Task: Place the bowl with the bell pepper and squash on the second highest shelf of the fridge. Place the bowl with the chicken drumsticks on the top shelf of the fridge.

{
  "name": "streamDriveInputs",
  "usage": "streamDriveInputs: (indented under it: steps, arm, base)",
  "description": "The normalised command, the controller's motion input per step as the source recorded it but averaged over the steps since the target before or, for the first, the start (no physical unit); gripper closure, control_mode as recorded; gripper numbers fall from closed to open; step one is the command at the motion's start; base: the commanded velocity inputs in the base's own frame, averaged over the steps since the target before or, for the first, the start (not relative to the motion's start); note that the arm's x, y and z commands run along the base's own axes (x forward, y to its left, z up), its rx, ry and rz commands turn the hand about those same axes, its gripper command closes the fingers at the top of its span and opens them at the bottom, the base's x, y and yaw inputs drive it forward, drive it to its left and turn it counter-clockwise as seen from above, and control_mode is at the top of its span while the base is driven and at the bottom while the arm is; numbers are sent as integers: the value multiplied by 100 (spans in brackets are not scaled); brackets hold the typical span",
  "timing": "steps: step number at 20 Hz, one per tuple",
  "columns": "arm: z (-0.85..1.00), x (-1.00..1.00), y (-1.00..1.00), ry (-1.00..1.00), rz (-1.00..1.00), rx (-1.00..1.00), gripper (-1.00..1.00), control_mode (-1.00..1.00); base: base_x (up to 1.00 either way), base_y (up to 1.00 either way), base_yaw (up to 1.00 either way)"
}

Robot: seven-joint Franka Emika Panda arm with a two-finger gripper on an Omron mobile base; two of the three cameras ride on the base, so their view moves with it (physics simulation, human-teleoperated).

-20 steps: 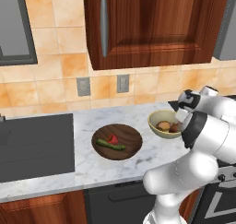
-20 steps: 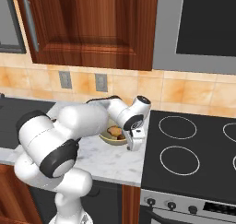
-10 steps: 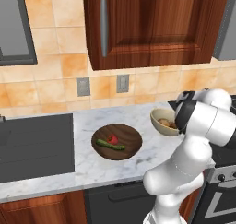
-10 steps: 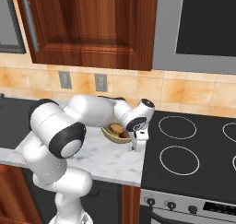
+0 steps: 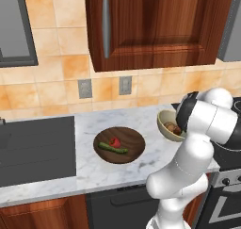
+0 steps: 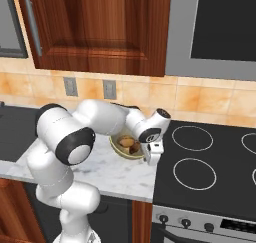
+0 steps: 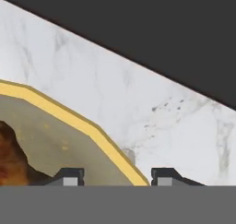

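Observation:
A yellow-rimmed bowl [image 6: 120, 148] with golden-brown chicken drumsticks [image 6: 129, 144] stands on the marble counter beside the stove; it also shows in the left base view [image 5: 165, 128]. My gripper [image 7: 117, 176] is open at the bowl's stove-side edge, and the yellow rim [image 7: 83, 121] runs between its two fingertips. In the right base view the gripper [image 6: 150, 160] points down at that edge. Farther left, a dark wooden bowl [image 5: 135, 142] holds the red bell pepper [image 5: 114, 141] and the green squash [image 5: 113, 149]. The fridge is out of view.
A black stove top [image 6: 210, 162] lies directly right of the drumstick bowl. A dark flat surface [image 5: 33, 150] borders the marble counter [image 5: 89, 171] on the left. Wooden wall cabinets [image 5: 155, 25] hang above, and my own elbow rises in front of the counter.
My arm's elbow has swung while the hand settled lower at the drumstick bowl's rim. The wooden bowl stays where it was, but the drumstick bowl has shifted a little toward the stove.

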Motion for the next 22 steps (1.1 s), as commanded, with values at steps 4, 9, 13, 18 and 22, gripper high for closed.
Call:
streamDriveInputs:
  steps: [4, 9, 13, 18, 22]
  arm:
    - [50, -51, 14, -23, 0, 0, 100, -100]
    - [100, -98, 37, -33, 0, -5, 100, -100]
    - [100, -100, 58, -31, 0, -5, 100, -100]
    - [100, -100, 86, -11, 0, -4, 100, -100]
    - [100, -81, 100, 0, 1, -1, 100, -100]
  base:
    - [0, 0, 0]
    - [0, 0, 0]
    - [0, 0, 0]
    - [0, 0, 0]
    - [0, 0, 0]
